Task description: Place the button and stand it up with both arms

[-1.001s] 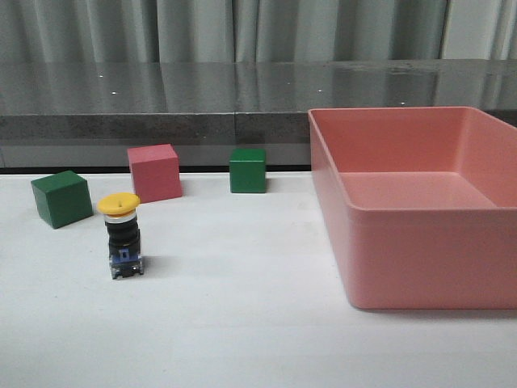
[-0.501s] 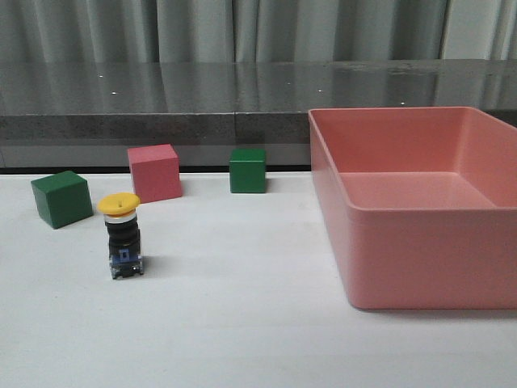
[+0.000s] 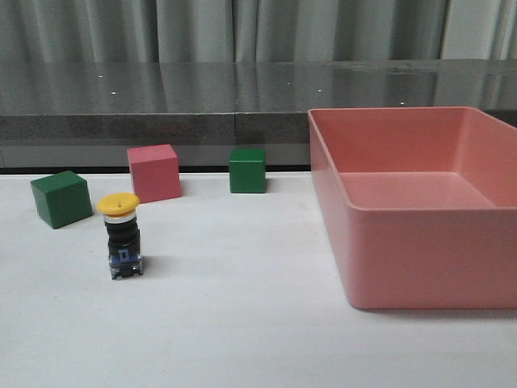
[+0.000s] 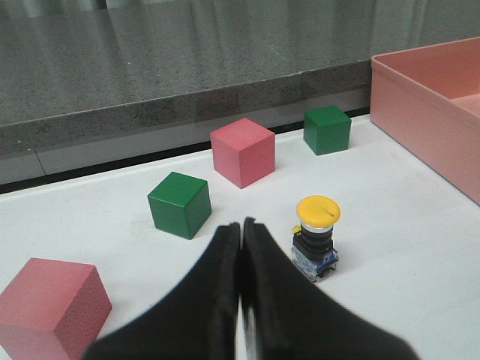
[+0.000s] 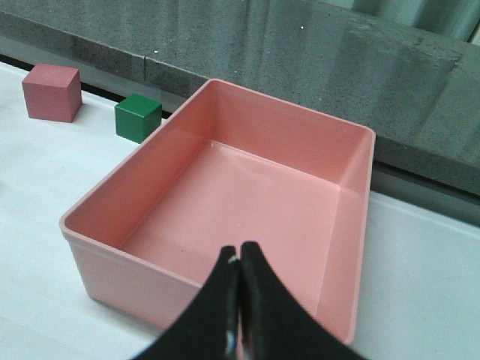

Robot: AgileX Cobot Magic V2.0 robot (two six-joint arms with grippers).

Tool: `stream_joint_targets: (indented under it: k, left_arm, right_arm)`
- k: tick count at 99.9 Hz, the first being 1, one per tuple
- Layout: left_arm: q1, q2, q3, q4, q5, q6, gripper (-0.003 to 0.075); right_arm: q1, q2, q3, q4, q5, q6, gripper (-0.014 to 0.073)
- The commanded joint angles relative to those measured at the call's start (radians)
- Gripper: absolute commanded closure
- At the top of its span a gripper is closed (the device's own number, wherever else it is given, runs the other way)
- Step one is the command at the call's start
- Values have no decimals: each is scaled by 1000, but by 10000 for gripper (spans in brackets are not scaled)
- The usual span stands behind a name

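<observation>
The button (image 3: 122,236) stands upright on the white table at the left, yellow cap up, blue base down. The left wrist view shows the same button (image 4: 316,237) just beyond and to one side of my left gripper (image 4: 241,226), which is shut with nothing in it and does not touch it. My right gripper (image 5: 238,251) is shut and empty too, held above the near wall of the pink bin (image 5: 135,253). Neither arm shows in the front view.
A large pink bin (image 3: 420,263) takes up the right side of the table. Behind the button sit a green cube (image 3: 61,198), a pink cube (image 3: 154,172) and another green cube (image 3: 247,170). Another pink cube (image 4: 46,306) lies close to my left gripper.
</observation>
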Motion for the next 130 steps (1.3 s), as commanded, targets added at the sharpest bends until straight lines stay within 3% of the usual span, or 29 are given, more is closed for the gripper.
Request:
stream_joint_targets:
  k: [1, 13, 20, 42, 62, 91, 111, 130]
  left_arm:
    - [2, 6, -26, -26, -63, -2, 740]
    - [2, 3, -10, -9, -92, -2, 740]
    - [2, -11, 2, 87, -94, -30, 740]
    - [2, -143, 58, 565, -113, -550, 740]
    - [2, -295, 164, 734, -178, -714, 740]
    - [2, -388, 273, 1203, -256, -1170, 740]
    - [2, -388, 273, 1216, -293, -1200, 740]
    - [2, -388, 273, 1034, -292, -1198, 740]
  right_arm:
    - [-3, 7, -25, 1, -76, -1, 654]
    - [-3, 7, -25, 1, -76, -1, 654]
    - [-3, 7, -25, 1, -76, -1, 654]
    - [-3, 7, -25, 1, -76, -1, 654]
    - [-3, 7, -25, 1, -76, -1, 654]
    - [-3, 9, -25, 1, -77, -1, 654]
    - [-3, 9, -25, 1, -77, -1, 654]
    - [-3, 9, -25, 1, -77, -1, 654]
